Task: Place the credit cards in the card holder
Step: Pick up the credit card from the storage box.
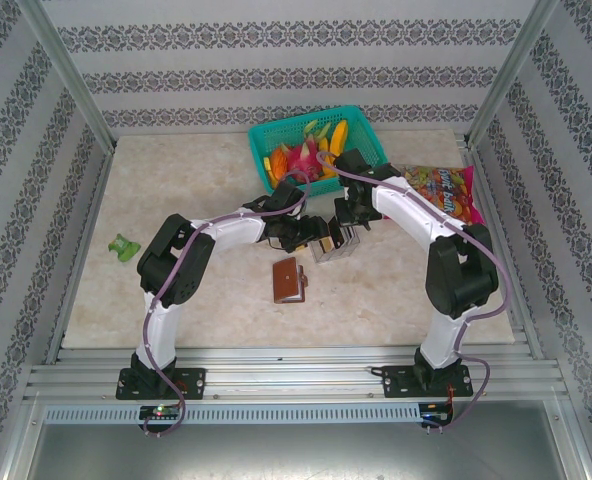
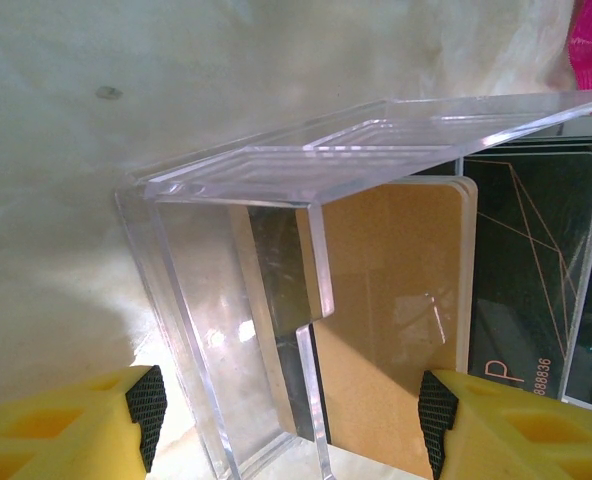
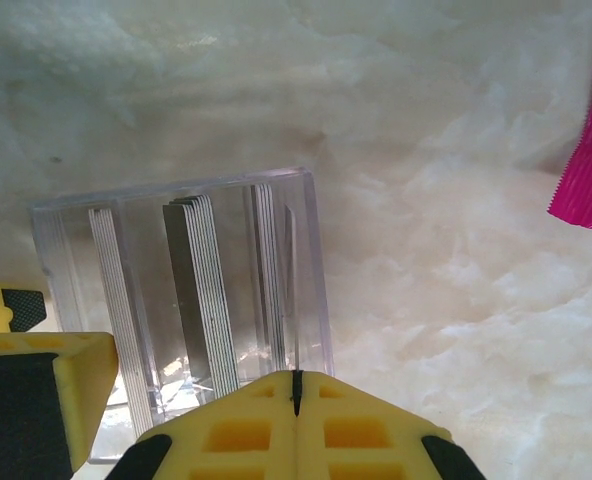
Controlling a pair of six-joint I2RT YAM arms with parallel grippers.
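- Credit cards (image 2: pixel 396 300) stand on edge inside a clear box (image 2: pixel 191 330), tan stack in front of black. None are in the card holder (image 1: pixel 289 280) yet; it lies shut on the counter (image 1: pixel 176 180), just nearer than the box.
- Both arms meet at the box. Probably one steadies it while the other draws cards.
- Box is open above the cards, leaving their top edges reachable.
- Left end effector (image 2: pixel 291 425): spread wide, fingers (image 2: pixel 146 400) straddling the box and card stack. Holds nothing; cannot tell whether the pads touch the walls.
- Right end effector (image 3: pixel 296 420): fingers pressed together. A thin card runs edge-on into the seam, so it looks to be pinching a card in the box.
- Next likely step: left closes on a card.
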